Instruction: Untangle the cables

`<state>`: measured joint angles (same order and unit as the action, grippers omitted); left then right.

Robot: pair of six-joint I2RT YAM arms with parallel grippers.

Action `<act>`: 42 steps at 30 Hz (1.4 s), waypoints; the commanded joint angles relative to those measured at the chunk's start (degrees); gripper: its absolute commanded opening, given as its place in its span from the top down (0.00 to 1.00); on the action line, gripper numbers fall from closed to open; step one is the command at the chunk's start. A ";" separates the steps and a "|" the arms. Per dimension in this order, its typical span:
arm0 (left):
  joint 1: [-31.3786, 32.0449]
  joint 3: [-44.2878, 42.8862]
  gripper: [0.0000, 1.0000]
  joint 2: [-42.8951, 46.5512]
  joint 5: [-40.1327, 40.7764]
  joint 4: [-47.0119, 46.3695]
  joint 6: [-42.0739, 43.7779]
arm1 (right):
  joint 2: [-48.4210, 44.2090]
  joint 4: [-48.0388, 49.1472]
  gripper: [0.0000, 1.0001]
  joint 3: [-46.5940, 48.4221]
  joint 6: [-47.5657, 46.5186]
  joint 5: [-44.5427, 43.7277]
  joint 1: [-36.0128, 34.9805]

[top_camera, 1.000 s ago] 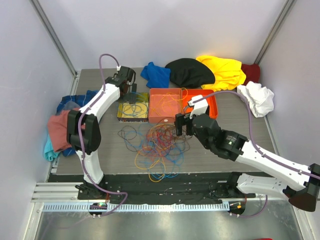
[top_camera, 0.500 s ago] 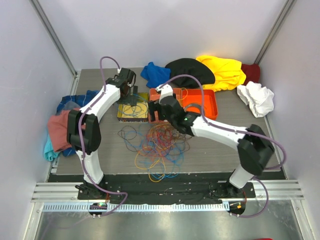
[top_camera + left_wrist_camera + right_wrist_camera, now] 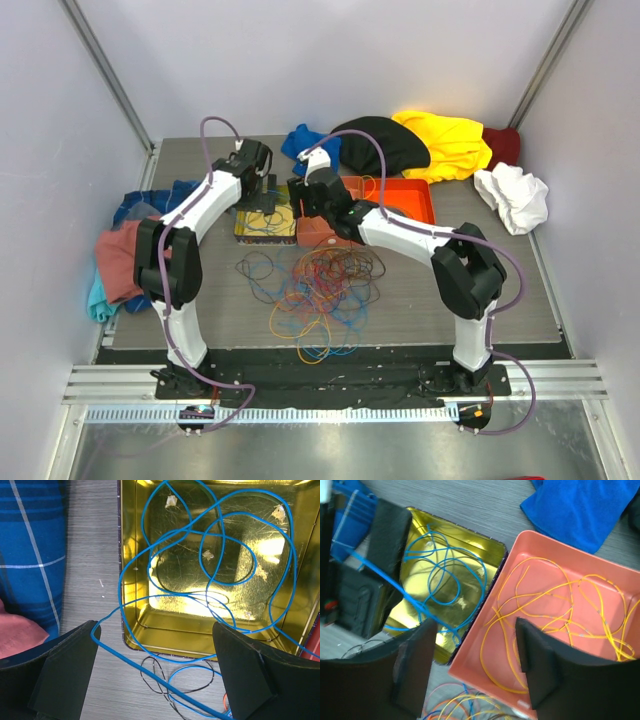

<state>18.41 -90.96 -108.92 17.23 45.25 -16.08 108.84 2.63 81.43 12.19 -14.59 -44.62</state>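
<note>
The grey table (image 3: 500,290) carries two arms that both reach to its far middle. Clothes (image 3: 445,140) lie along its far and left edges. The main tangle of cables (image 3: 315,285), in orange, red, blue and dark loops, lies at the table's centre, just near of two containers. The orange box (image 3: 540,547) holds yellow-orange cables (image 3: 560,605). The gold tin (image 3: 175,625), touching the box's left side, holds blue cables (image 3: 201,550). The left gripper (image 3: 155,630) hangs over the tin's near edge, released and spread wide, with one blue cable lying against a fingertip (image 3: 85,640). The right gripper (image 3: 472,625) hovers where tin and box meet, its fingers apart and clamping nothing.
</note>
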 commanded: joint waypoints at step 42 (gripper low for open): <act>4.96 23.89 0.00 28.94 4.73 -9.22 -8.71 | 13.86 -1.75 0.96 14.72 3.02 7.03 1.73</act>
<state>23.31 -68.66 -83.53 18.63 40.27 -22.13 122.30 0.78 94.08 14.33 -8.82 -42.76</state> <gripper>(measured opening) 0.996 0.048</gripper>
